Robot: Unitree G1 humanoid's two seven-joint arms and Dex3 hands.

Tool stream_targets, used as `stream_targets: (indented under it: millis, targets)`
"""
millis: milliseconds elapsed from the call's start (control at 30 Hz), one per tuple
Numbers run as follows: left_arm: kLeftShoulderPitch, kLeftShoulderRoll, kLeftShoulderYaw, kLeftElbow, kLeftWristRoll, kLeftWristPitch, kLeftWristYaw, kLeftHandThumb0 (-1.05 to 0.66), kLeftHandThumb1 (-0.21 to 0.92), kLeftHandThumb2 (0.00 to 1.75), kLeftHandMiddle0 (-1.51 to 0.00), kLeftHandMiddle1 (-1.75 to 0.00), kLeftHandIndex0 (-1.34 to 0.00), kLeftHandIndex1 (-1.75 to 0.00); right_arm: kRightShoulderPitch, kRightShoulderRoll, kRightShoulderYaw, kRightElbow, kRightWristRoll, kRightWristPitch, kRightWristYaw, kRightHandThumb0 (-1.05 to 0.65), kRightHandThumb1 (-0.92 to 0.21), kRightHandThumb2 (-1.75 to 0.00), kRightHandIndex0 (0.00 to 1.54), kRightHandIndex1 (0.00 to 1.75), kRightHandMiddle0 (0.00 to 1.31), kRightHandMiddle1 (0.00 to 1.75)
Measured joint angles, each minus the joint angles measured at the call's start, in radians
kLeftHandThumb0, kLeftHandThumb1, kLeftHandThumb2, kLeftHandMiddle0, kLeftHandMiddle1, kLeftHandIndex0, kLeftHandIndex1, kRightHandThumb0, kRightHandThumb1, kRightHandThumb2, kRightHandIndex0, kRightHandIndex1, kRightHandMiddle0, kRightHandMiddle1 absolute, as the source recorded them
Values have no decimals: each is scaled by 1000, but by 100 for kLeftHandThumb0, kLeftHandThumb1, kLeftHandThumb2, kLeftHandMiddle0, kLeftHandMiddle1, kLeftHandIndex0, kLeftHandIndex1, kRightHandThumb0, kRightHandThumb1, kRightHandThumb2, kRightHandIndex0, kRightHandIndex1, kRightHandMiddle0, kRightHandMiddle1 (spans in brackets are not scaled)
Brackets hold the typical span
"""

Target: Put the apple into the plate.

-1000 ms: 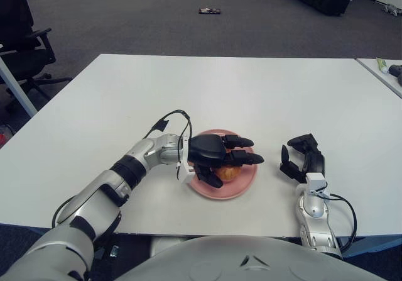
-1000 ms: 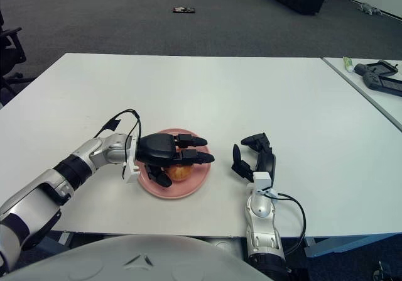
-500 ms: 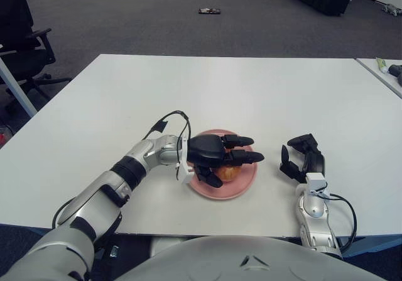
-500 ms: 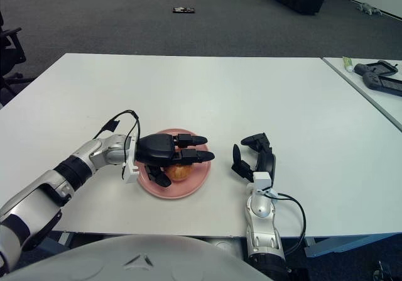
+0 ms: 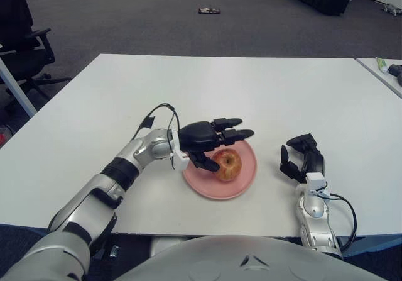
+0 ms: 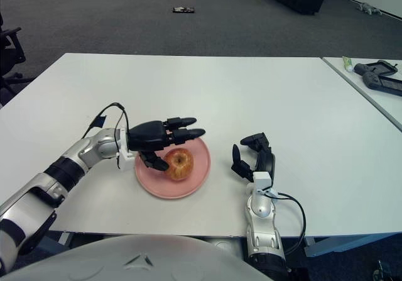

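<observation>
The apple (image 5: 228, 164) is seen lying on the pink plate (image 5: 246, 181), near its middle, with its reddish-yellow skin and stem dimple turned upward. The plate is set on the white desk (image 5: 251, 92), toward the near edge. The left hand (image 5: 210, 137) is held over the plate's left and far rim, just beside the apple; its fingers (image 5: 231, 127) are stretched out and spread, pointing to the right, and nothing is gripped by them. The thumb is angled down beside the apple's left flank, but whether it touches the fruit cannot be told. A black cable (image 5: 151, 116) is looped above the left wrist. The right hand (image 5: 300, 159) is rested on the desk to the right of the plate, well apart from it, with its fingers loosely curved and nothing held. An office chair (image 5: 22, 36) is seen beyond the desk's far left corner.
</observation>
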Motion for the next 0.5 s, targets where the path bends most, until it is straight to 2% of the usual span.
stream_targets:
  millis: [200,400,467,500]
  targets:
    - [90,-5,146,-90,-52,92,98,-104,92,104,0,0,0,0,1,0,-2,0,0,-1,-1,-39,-62,-94,68,139,38,175]
    - [213,-78,265,-184,-144,217,193,-97,92,119,-2,-1,-3,-2,0,1,0,5,2,-8,1,-39,-62,-94,68,139,38,175]
    - [254,-109,299,-180,-176,238,232,-94,92,121,-6,-4,-1,-15,-1,0,1,9,2,-17,1,-39,-62,-94,69,139,38,175]
    - [273,-125,316,-173,-191,247,251,-92,92,121,-10,-8,-1,-33,-2,0,1,12,2,-22,1,-39,-62,-94,69,139,38,175]
